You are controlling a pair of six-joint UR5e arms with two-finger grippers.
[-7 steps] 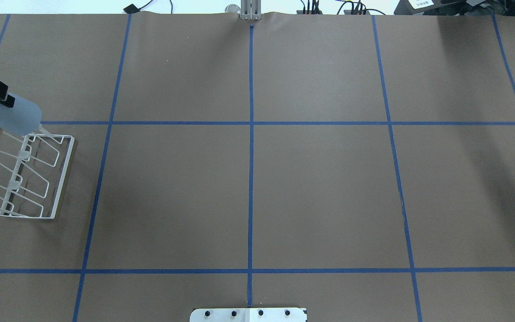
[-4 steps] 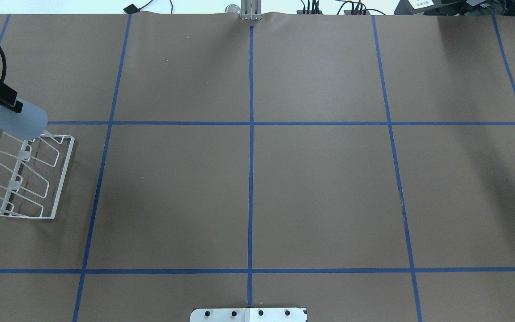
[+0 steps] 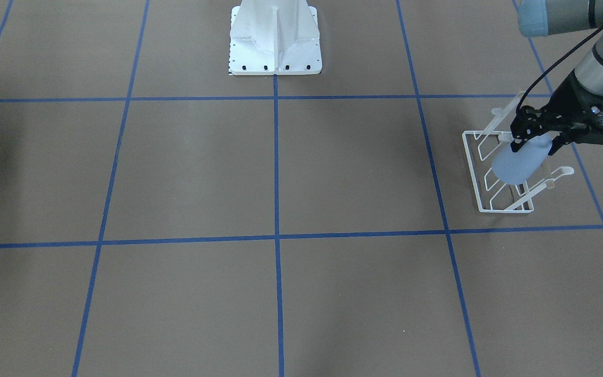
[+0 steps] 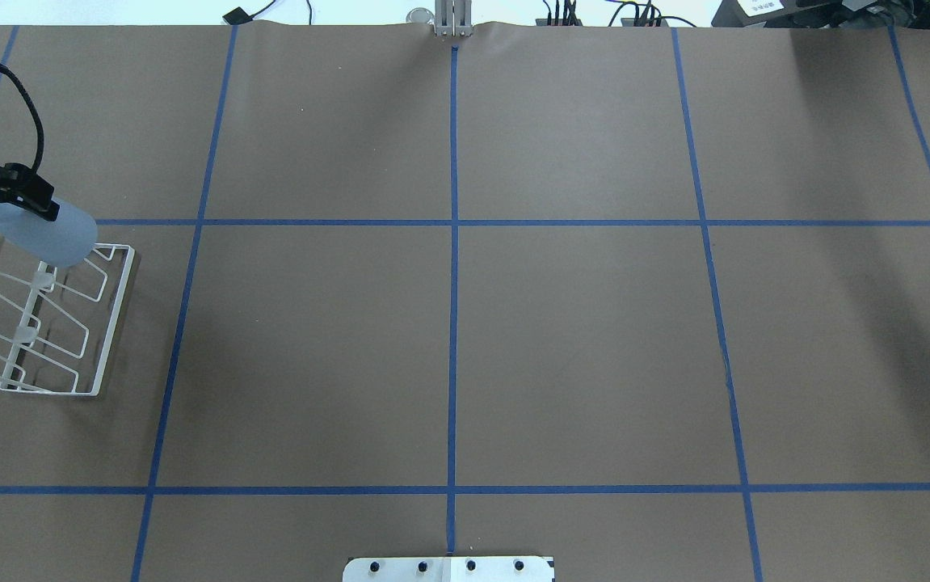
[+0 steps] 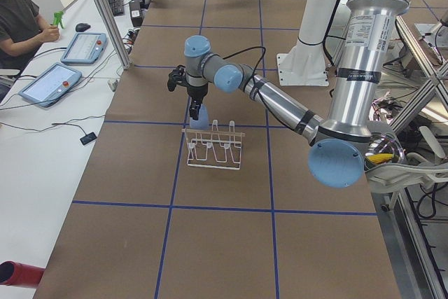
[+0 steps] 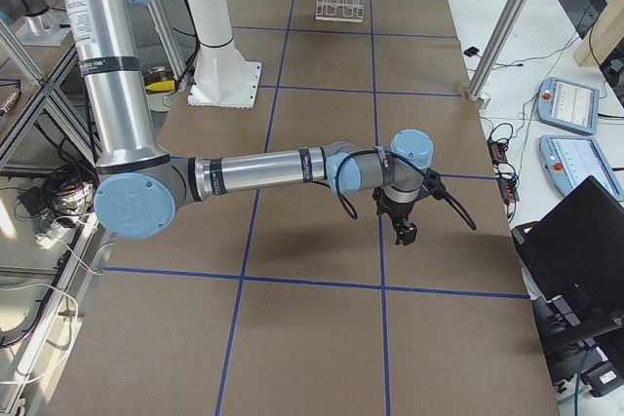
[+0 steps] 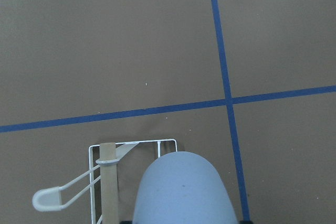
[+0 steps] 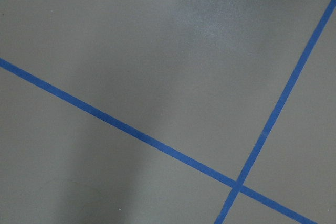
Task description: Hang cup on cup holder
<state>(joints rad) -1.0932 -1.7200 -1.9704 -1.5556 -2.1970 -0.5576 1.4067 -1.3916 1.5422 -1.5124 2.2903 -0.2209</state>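
Since 1 s ago the left gripper [image 4: 18, 196] and the pale blue handleless plastic cup [image 4: 48, 234] have shifted toward the overhead view's right and a little down, so the cup now covers the prong tip at the far end of the white wire cup holder [image 4: 115, 323] w/ its light wooden bar [image 7: 108, 182]; the holder itself hasn't moved. Left gripper [image 3: 536, 141] is closed on the cup [image 3: 516, 165], black fingers pinching both sides near the closed base, open mouth pointing away from the wrist and down at a tilt. Cup sits over the holder's [image 3: 477, 173] end furthest from the robot, inside the base outline as seen from the front. Can't tell if it touches a prong or is already threaded on one. In the left wrist cam the cup's side and mouth end fill the bottom centre, wire frame corner just behind it, one looped prong w/ rounded tip [image 7: 44, 200] off to the side. In the left side view the cup [image 5: 199, 117] is at the holder's [image 5: 213, 155] upper corner, above the bar. Right gripper [image 6: 402, 233] hangs low over the brown paper table [image 4: 578, 339] w/ blue tape grid, well apart from the holder [image 6: 338, 7]; can't tell how far its claw is open, nothing seen in it. White robot pedestal [image 3: 275, 36] is at the table's robot-side edge.
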